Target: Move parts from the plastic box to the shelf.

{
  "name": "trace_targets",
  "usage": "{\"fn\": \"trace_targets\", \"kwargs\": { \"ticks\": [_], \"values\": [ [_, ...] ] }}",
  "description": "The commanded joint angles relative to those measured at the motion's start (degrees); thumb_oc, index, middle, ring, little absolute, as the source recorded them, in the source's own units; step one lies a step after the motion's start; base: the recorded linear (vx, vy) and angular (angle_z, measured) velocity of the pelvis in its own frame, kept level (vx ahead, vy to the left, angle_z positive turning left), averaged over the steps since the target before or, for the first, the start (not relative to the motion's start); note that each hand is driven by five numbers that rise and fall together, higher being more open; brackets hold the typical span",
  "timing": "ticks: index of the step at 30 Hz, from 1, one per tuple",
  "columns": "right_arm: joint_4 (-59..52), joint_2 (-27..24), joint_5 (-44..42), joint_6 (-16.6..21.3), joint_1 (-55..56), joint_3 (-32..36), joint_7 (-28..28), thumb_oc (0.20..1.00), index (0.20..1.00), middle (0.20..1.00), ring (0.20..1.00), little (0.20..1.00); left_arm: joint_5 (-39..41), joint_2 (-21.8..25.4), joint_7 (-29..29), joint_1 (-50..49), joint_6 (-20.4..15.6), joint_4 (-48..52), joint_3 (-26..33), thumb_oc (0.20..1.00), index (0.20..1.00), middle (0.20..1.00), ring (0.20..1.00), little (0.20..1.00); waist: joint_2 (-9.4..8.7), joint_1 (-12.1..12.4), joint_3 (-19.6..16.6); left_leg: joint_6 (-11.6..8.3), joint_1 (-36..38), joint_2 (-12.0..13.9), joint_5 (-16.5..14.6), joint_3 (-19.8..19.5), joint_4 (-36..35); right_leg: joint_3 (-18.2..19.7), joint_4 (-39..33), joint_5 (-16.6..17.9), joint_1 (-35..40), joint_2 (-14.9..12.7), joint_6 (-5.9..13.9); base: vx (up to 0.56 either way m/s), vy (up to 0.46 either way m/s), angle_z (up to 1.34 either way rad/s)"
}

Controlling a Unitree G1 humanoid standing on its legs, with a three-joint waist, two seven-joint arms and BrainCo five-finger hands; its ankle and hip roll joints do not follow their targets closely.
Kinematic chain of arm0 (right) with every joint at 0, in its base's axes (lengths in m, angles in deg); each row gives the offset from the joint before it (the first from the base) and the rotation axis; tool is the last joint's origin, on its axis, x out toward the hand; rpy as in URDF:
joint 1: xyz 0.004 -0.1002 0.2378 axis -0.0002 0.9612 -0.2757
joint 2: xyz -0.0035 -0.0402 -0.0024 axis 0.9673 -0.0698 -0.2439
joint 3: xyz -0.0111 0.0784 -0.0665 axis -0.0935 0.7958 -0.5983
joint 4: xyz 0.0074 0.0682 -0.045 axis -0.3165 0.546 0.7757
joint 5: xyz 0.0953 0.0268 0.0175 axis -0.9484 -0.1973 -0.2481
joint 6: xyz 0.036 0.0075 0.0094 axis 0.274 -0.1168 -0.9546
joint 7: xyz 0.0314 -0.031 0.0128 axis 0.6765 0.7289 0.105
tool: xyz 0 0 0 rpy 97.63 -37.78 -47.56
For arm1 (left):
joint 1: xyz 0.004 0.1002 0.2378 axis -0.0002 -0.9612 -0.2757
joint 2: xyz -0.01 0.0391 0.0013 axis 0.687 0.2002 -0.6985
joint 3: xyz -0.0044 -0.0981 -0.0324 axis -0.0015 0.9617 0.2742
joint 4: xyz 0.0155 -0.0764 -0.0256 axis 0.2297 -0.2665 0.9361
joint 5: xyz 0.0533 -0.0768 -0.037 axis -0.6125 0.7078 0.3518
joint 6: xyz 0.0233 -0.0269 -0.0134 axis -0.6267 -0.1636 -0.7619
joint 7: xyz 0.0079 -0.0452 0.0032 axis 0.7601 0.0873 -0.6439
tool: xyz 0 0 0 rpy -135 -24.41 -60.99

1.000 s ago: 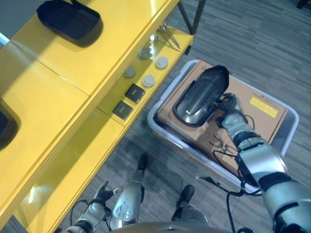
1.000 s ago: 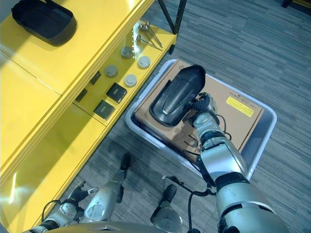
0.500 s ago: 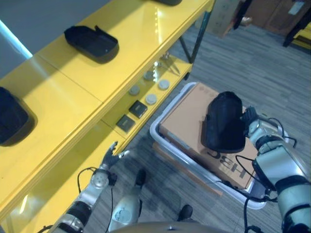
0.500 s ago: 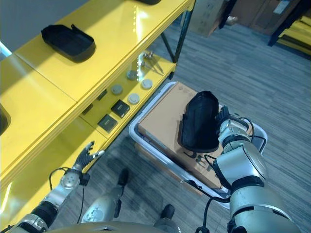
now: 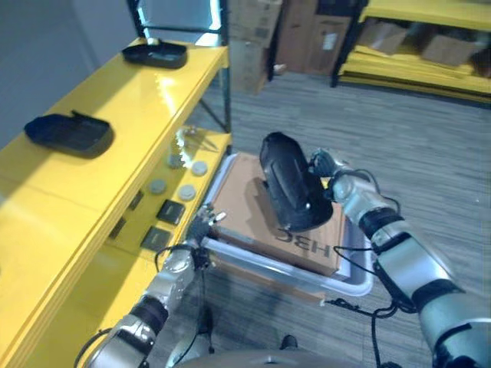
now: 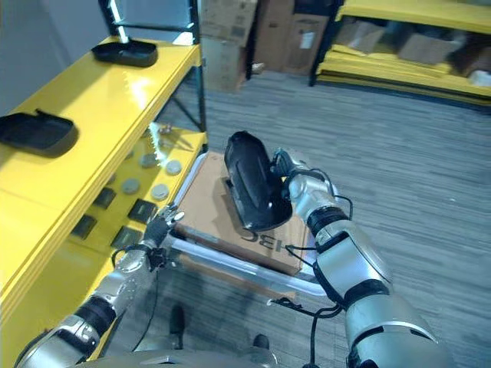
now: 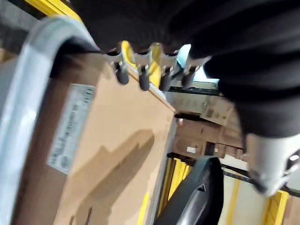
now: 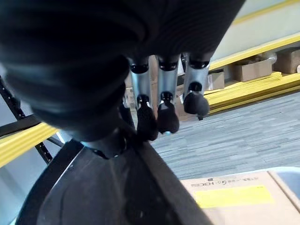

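1. The right hand [image 5: 326, 170] holds a large black moulded plastic part [image 5: 288, 182], oval and shell-like, up in the air above the box; its fingers [image 8: 161, 110] are curled over the part's rim, pinching it.
2. Below the part sits a flat brown cardboard carton [image 5: 244, 211], which lies inside the grey plastic box [image 5: 257, 258] on the striped grey carpet floor [image 5: 430, 153].
3. The left hand [image 5: 205, 222] reaches to the near corner of the plastic box, beside the shelf's edge. Its fingers [image 7: 143, 78] are straight and spread, close over the carton's top; whether they touch the box rim I cannot tell.
4. The yellow metal shelf [image 5: 84, 184] runs along the robot's left. On its top level lie two shallow black plastic trays: one nearer [image 5: 67, 132] and one at the far end [image 5: 156, 54].
5. On the shelf's lower level, just beside the box, lie several round grey metal discs [image 5: 186, 192], four small black square blocks [image 5: 169, 211], and some thin silvery metal pieces [image 5: 198, 139] farther back.
6. In the background stand stacked brown cardboard boxes [image 5: 276, 34] and another yellow rack [image 5: 418, 46] carrying more cartons.
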Motion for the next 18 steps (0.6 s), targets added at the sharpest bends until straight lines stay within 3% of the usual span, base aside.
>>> {"fn": "trace_targets", "kwargs": {
  "ticks": [1,5,9,18],
  "values": [
    [-4.1,-2.8,-1.5,1.5,-6.4,-3.3,1.4,0.2,0.2,0.2,0.2,0.2,4.6,-0.5,1.2,6.4,-1.8,-6.2,0.5,1.0,1.0,1.0,1.0,1.0,-1.87,1.4,-1.6,-2.25,4.9,1.7,-6.4,2.6,-0.4,2.8,0.2,0.1,-2.2,-0.6,0.23,0.01,-0.052,-0.41],
    [-10.0,-0.8,-2.3,2.0,-6.8,-4.6,1.2,0.2,0.2,0.2,0.2,0.2,9.7,-2.1,1.0,10.9,-1.1,-10.6,0.7,1.0,1.0,1.0,1.0,1.0,-2.1,-0.3,-2.2,-2.47,6.1,2.6,-6.5,4.5,-0.4,4.6,0.1,0.2,-2.4,0.2,0.08,0.0,-0.042,-0.3],
    [-12.6,0.8,-2.8,2.4,-6.1,-4.9,1.2,0.2,0.2,0.2,0.2,0.2,9.6,-3.4,0.9,13.6,-0.4,-14.2,-0.2,1.0,1.0,1.0,1.0,1.0,-2.16,-1.2,-2.7,-2.6,6.9,3.1,-6.6,5.2,-0.4,5.4,0.0,0.1,-2.1,0.7,-0.07,0.0,-0.028,-0.2],
    [-16.6,6.7,-5.6,2.9,-3.8,-4.2,1.6,0.2,0.2,0.2,0.2,0.2,13.4,-6.4,1.3,19.4,-0.4,-14.7,-1.2,1.0,1.0,1.0,1.0,1.0,-1.89,-1.7,-3.3,-2.78,7.6,3.3,-6.6,5.1,-0.4,5.3,-0.1,-0.1,-1.1,0.9,-0.33,0.0,-0.004,-0.01]
  ]
}}
